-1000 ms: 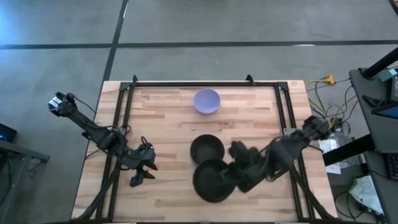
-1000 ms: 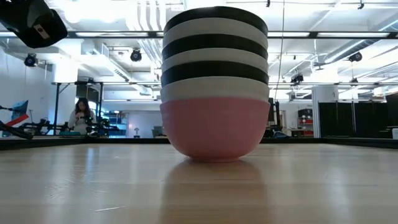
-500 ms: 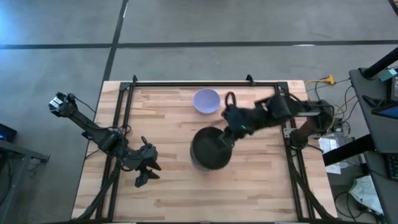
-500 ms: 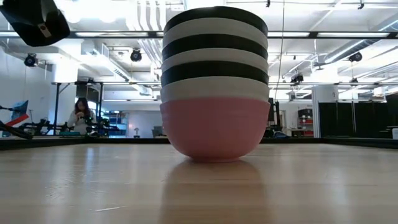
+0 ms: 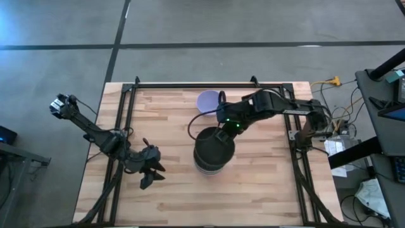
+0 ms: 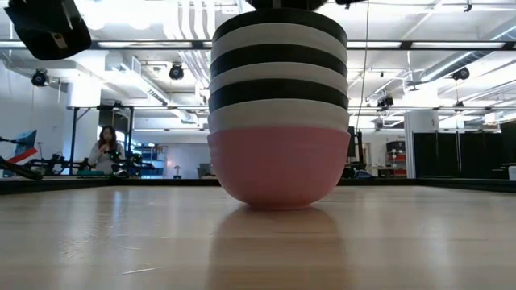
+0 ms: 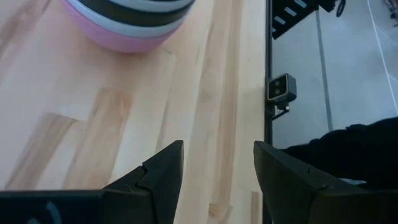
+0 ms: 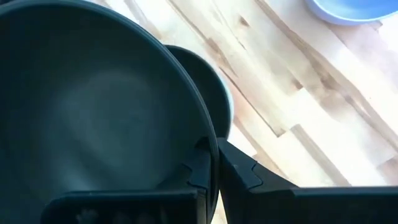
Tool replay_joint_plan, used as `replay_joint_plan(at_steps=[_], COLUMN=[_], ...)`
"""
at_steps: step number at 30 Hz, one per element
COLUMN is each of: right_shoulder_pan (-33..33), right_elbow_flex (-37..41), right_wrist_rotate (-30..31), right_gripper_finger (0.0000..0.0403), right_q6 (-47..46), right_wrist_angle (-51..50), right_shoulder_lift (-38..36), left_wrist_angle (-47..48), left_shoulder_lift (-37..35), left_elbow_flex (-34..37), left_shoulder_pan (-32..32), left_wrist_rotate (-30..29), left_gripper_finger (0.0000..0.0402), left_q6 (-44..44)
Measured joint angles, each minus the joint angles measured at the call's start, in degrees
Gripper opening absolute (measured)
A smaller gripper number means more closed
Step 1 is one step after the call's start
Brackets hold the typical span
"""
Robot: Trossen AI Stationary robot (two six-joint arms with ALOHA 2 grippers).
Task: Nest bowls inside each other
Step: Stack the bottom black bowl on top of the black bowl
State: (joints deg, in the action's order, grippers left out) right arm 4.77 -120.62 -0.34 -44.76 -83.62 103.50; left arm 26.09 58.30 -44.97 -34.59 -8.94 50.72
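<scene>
1. I see the right gripper (image 5: 221, 134) over the middle of the table (image 5: 171, 190), above the stack of bowls (image 6: 278, 105). Its fingers (image 8: 239, 171) are pinched narrow on the rim of a black bowl (image 8: 99, 118), one finger inside the rim and one outside.
2. The held black bowl sits above the stack; the right wrist view shows the stack's top black bowl (image 8: 214, 96) peeking out beside it. I cannot tell whether the two touch.
3. Low view: the stack stands upright, pink bowl (image 6: 278, 165) at the bottom on the table, white and black bowls alternating above it.
4. The lavender bowl (image 5: 207, 100) stands alone near the table's far edge, apart from the stack and just beside the right arm.
5. The left gripper (image 5: 149, 174) hangs over the left front part of the table, well apart from the stack. Its fingers (image 7: 155, 174) are partly open, nothing between them.
</scene>
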Motion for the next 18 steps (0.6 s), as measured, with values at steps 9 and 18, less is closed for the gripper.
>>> replay_joint_plan(at_steps=[9,18], right_shoulder_pan=[-2.66,-4.08], right_elbow_flex=[0.02,0.04], right_wrist_rotate=[-0.33,-3.28], right_gripper_finger=[0.0013,0.0013], right_q6=[4.00,7.62], right_wrist_angle=[-1.15,-1.58], right_shoulder_lift=[3.40,6.70], left_wrist_angle=[0.01,-0.13], left_shoulder_lift=[-0.02,-0.04], left_elbow_flex=[0.00,0.00], left_shoulder_pan=[0.12,0.13], left_wrist_rotate=[-2.09,-3.03], left_gripper_finger=[0.0180,0.0180], left_q6=[-0.02,0.08])
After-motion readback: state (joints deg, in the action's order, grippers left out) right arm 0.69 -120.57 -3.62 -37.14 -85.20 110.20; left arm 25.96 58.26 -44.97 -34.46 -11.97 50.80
